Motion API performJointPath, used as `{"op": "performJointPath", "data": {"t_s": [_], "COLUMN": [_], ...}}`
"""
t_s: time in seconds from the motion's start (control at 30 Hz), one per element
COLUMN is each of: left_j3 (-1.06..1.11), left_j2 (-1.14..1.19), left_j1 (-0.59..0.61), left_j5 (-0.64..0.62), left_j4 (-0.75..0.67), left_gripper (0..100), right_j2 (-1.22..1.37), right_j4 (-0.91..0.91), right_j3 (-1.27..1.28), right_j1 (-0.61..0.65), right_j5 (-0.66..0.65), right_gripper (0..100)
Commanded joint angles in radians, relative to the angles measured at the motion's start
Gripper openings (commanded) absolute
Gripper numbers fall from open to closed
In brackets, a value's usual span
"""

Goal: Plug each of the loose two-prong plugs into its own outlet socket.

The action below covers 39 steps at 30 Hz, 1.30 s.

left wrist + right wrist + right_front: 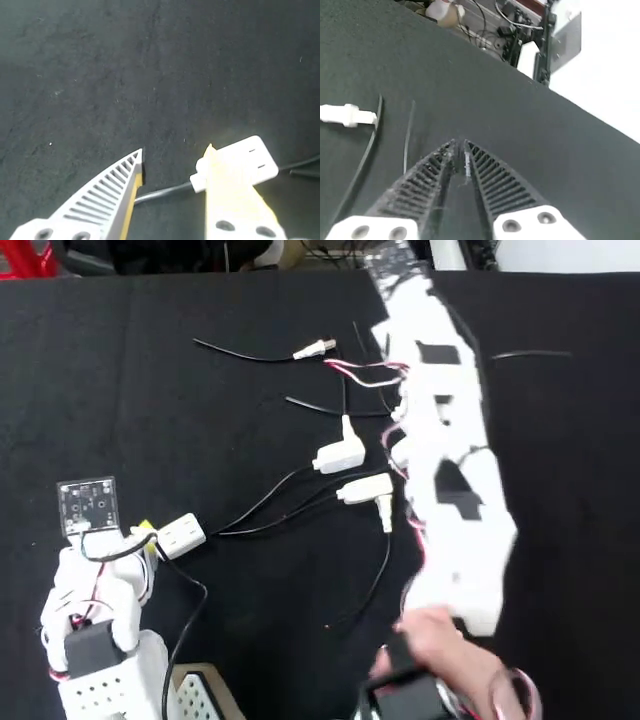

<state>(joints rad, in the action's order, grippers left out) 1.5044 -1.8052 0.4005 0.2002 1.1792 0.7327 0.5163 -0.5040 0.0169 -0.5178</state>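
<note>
1. The white two-slot outlet socket (181,536) lay on the black bench (150,420), just beside one finger of the released left pincer (175,150).
2. The white two-prong plugs (340,453) lay mid-bench, well apart from the clenched, empty right pincer (459,146).
3. In my judgement, the socket needed a square, steady grip first.

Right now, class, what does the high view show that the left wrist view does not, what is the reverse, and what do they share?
High view, not left wrist: two loose plugs, the upper plug and the lower plug, a third white connector, and the right arm stretched across the table.
Left wrist, not high: the ribbed face of one finger of the open left gripper.
Both: the white outlet socket, its black cable, and the black table.
</note>
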Motion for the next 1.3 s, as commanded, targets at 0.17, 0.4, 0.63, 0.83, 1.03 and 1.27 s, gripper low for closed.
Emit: {"op": "performJointPath", "data": {"t_s": [0.17, 0.4, 0.63, 0.83, 1.03, 1.27], "left_j3": [0.047, 0.048, 0.064, 0.067, 0.068, 0.070], "left_j2": [-0.006, -0.006, -0.006, -0.006, -0.006, -0.008], "left_j1": [0.013, 0.007, 0.005, 0.004, 0.004, 0.004], "left_j5": [0.055, 0.055, 0.055, 0.055, 0.055, 0.055], "left_j4": [0.003, 0.003, -0.003, -0.005, -0.006, -0.014], "left_gripper": [20, 20, 20, 20, 20, 20], "right_j2": [0.627, 0.855, 0.812, 0.878, 0.954, 0.955], "right_j4": [-0.094, -0.155, -0.279, -0.566, -0.710, -0.717], "right_j3": [-0.920, -1.161, -0.975, -0.860, -0.863, -0.863], "right_j1": [0.051, 0.089, 0.097, 0.097, 0.097, 0.097], "right_j5": [0.046, 0.041, 0.038, -0.055, 0.091, 0.422], "right_gripper": [1.3, 1.3, 1.4, 1.5, 1.5, 1.2]}}
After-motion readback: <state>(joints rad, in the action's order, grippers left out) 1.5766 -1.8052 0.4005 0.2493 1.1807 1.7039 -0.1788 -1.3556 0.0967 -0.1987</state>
